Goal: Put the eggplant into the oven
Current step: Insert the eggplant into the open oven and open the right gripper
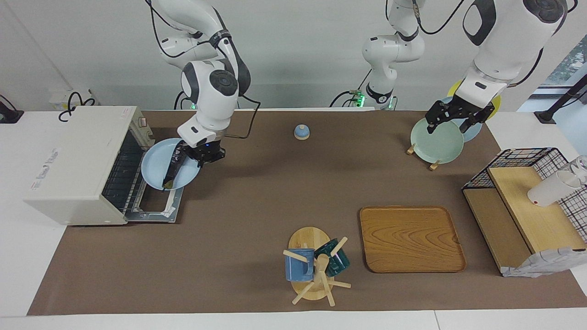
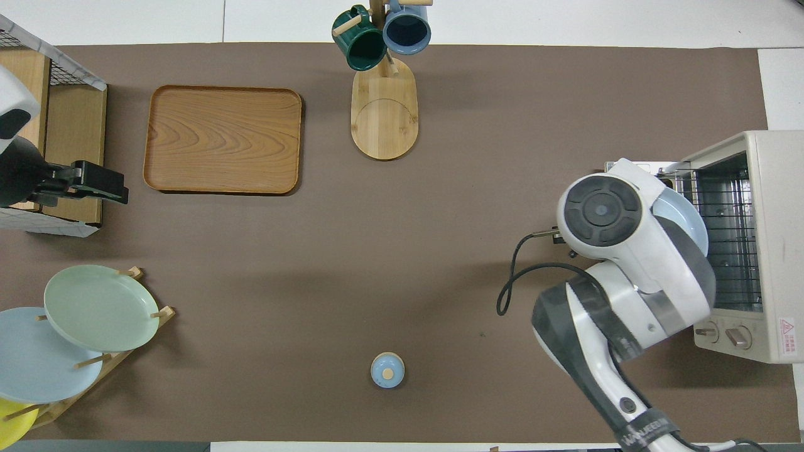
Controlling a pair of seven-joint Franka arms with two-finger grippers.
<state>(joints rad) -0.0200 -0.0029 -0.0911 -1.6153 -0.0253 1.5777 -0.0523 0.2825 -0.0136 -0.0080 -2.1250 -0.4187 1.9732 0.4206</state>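
The dark purple eggplant (image 1: 173,167) lies on a light blue plate (image 1: 156,176). My right gripper (image 1: 200,156) is shut on the plate's rim and holds it in the air over the open drop-down door (image 1: 153,211) of the off-white oven (image 1: 73,160), right at its mouth. In the overhead view the right arm hides the eggplant; only the plate's edge (image 2: 688,213) shows in front of the oven (image 2: 776,238) and its wire rack. My left gripper (image 1: 451,120) waits, open and empty, beyond the green plate (image 1: 435,142) in the plate rack.
A small blue lid (image 1: 301,132) lies near the robots at mid-table. A mug tree (image 1: 316,268) with two mugs and a wooden tray (image 1: 410,238) lie farther out. A wire shelf (image 1: 527,201) with a white cup stands at the left arm's end.
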